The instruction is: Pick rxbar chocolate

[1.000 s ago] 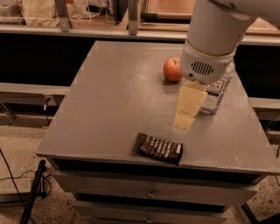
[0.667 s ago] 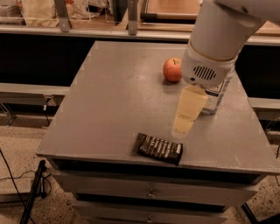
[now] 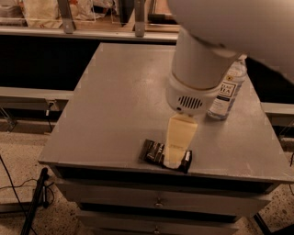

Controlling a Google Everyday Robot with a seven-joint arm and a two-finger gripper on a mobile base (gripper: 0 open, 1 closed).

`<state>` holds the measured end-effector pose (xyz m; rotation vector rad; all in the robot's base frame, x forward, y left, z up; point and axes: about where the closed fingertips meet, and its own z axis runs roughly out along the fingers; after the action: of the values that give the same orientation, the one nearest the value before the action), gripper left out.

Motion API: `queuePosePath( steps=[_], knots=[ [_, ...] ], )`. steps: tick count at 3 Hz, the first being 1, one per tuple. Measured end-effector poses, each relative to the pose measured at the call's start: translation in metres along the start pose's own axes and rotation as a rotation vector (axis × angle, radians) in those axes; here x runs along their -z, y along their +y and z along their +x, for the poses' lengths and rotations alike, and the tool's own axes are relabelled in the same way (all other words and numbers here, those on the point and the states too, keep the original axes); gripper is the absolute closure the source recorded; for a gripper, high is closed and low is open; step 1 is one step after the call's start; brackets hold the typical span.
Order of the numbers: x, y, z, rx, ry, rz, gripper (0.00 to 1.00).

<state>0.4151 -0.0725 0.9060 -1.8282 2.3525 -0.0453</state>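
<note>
The rxbar chocolate [image 3: 154,151], a flat dark bar with white lettering, lies near the front edge of the grey table [image 3: 115,105]. My gripper [image 3: 176,153] hangs from the big white arm and reaches down over the middle of the bar; its pale yellow finger [image 3: 179,137] covers the bar's centre, and the bar's ends show on both sides. The red apple is hidden behind the arm.
A clear bottle [image 3: 227,92] with a label stands at the right of the table, just behind the arm. The table's front edge lies right below the bar, with drawers [image 3: 156,202] under it. Shelves with bags [image 3: 41,11] stand behind.
The arm has swung down and toward the front edge, so the gripper moved from above the table's middle to right over the bar. The arm now hides the apple.
</note>
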Motion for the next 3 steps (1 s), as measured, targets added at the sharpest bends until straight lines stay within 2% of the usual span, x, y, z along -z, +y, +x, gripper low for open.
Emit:
queuePosePath(
  steps=[1, 3],
  knots=[
    [-0.017, 0.011, -0.003, 0.023, 0.033, 0.009, 0.00],
    [-0.042, 0.016, 0.007, -0.011, 0.033, -0.071, 0.00]
  ],
)
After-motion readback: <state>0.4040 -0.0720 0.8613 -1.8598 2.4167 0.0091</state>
